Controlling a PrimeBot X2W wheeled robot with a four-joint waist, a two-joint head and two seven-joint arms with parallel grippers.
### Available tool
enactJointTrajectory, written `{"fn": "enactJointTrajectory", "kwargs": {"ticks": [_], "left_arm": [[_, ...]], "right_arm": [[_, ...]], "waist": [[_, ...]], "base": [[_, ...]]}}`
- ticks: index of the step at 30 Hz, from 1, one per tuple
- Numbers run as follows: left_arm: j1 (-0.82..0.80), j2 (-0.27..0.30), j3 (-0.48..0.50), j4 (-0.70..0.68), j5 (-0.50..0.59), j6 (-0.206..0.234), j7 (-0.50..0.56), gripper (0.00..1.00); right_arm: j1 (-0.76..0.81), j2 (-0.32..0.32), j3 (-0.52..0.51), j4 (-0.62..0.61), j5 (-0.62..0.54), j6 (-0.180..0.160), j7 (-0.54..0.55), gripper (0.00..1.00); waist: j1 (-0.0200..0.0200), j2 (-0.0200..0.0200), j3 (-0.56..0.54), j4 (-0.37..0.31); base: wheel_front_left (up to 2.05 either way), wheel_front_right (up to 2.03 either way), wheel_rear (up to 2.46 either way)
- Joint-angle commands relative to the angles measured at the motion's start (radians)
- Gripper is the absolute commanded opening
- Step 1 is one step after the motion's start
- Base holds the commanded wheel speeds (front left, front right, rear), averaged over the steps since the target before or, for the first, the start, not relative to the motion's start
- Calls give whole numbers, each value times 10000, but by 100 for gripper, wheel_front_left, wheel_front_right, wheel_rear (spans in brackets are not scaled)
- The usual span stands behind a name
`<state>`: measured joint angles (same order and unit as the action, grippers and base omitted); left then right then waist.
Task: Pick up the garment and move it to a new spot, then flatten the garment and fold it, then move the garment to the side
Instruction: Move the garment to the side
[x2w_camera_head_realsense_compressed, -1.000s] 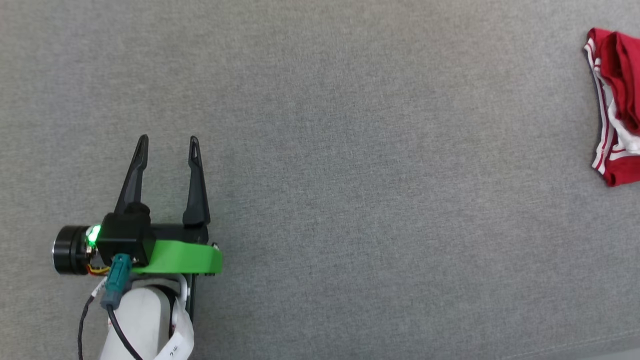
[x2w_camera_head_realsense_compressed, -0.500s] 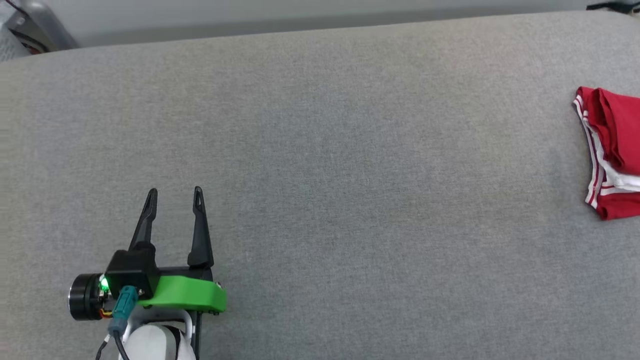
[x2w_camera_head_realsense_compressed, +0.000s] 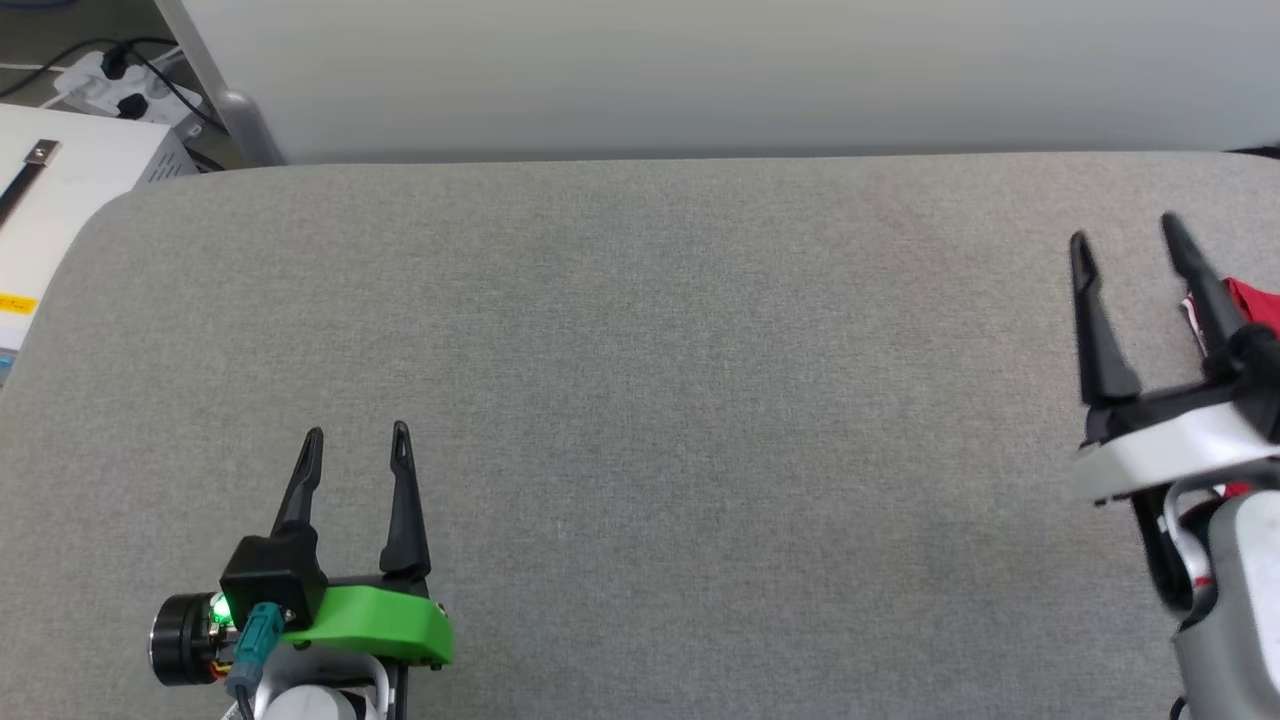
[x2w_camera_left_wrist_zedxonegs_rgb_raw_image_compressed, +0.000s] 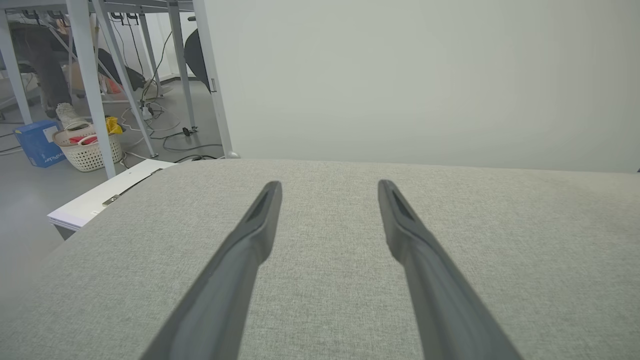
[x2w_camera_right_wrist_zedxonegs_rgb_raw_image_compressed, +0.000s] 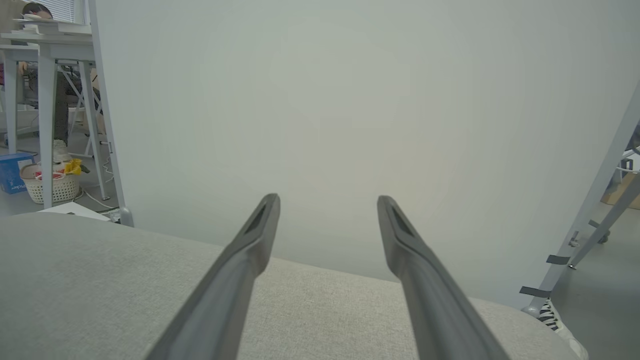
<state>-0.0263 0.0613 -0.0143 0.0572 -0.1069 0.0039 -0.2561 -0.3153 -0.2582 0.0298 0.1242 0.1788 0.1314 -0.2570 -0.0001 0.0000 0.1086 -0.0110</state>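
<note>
Garment (x2w_camera_head_realsense_compressed: 1256, 298) lies at the far right of the grey worktop (x2w_camera_head_realsense_compressed: 640, 350), mostly hidden behind the right tool (x2w_camera_head_realsense_compressed: 1123, 230); it and the left tool (x2w_camera_head_realsense_compressed: 356, 430) are spread wide, grasping nothing

one left claw (x2w_camera_head_realsense_compressed: 357, 430), one right claw (x2w_camera_head_realsense_compressed: 1123, 228), one garment (x2w_camera_head_realsense_compressed: 1254, 299), one basket (x2w_camera_left_wrist_zedxonegs_rgb_raw_image_compressed: 89, 151), one blue box (x2w_camera_left_wrist_zedxonegs_rgb_raw_image_compressed: 35, 143).

Grey fabric surface (x2w_camera_head_realsense_compressed: 640, 400), pale wall (x2w_camera_head_realsense_compressed: 700, 70), wicker basket (x2w_camera_left_wrist_zedxonegs_rgb_raw_image_compressed: 90, 150) on floor
</note>
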Motion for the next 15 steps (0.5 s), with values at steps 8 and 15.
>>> {"fn": "enactJointTrajectory", "kwargs": {"ticks": [8, 15], "left_arm": [[517, -75, 71, 66, -147, -99, -57, 100], [742, -87, -72, 152, -131, -306, -57, 100]], "right_arm": [[1902, 878, 70, 28, -24, -7, -47, 100], [3062, 1302, -245, -400, -212, -7, -47, 100]], "waist": [[1, 0, -683, 205], [1, 0, -942, 158]], "base": [[0, 0, 0], [0, 0, 0]]}}
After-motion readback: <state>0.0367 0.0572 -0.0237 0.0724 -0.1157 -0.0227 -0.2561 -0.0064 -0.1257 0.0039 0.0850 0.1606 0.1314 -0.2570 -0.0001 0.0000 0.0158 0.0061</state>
